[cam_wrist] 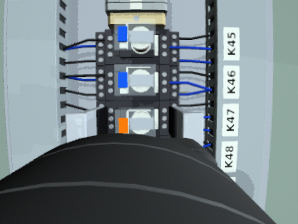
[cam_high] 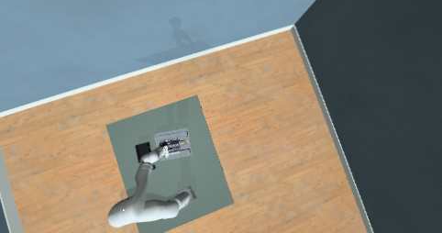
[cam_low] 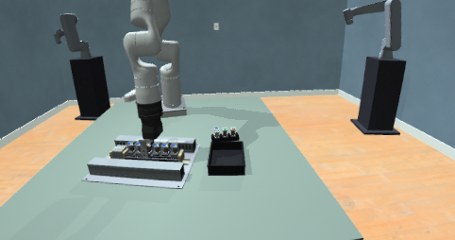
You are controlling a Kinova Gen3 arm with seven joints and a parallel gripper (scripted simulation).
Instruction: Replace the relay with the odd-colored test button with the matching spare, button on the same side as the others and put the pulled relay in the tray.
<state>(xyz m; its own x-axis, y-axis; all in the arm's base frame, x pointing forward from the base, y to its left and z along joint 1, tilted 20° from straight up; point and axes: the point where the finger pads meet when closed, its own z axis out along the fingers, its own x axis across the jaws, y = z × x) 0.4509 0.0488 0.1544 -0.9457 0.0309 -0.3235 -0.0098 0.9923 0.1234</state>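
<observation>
Panel (cam_high: 171, 132) (cam_low: 134, 182) (cam_wrist: 260, 100): brace for no sideways load
Tray (cam_high: 143, 149) (cam_low: 227, 168): waits beside it for the pulled part
Gripper (cam_high: 165, 151) (cam_low: 147, 145) (cam_wrist: 138, 119): wide open, holding nothing — centre before closing
Orange-button relay (cam_low: 148, 148) (cam_wrist: 141, 121): in the row at K47, between the fingers; grip squarely, draw straight up — tilting could bind its blades

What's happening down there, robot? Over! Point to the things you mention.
Gripper (cam_low: 150, 139) (cam_wrist: 138, 119) open, jaws either side of the orange-button relay (cam_wrist: 137, 121). Relay in the row beside label K47 (cam_wrist: 230, 120). Nothing seen blocking. Tray (cam_low: 227, 170) bare inside.
</observation>
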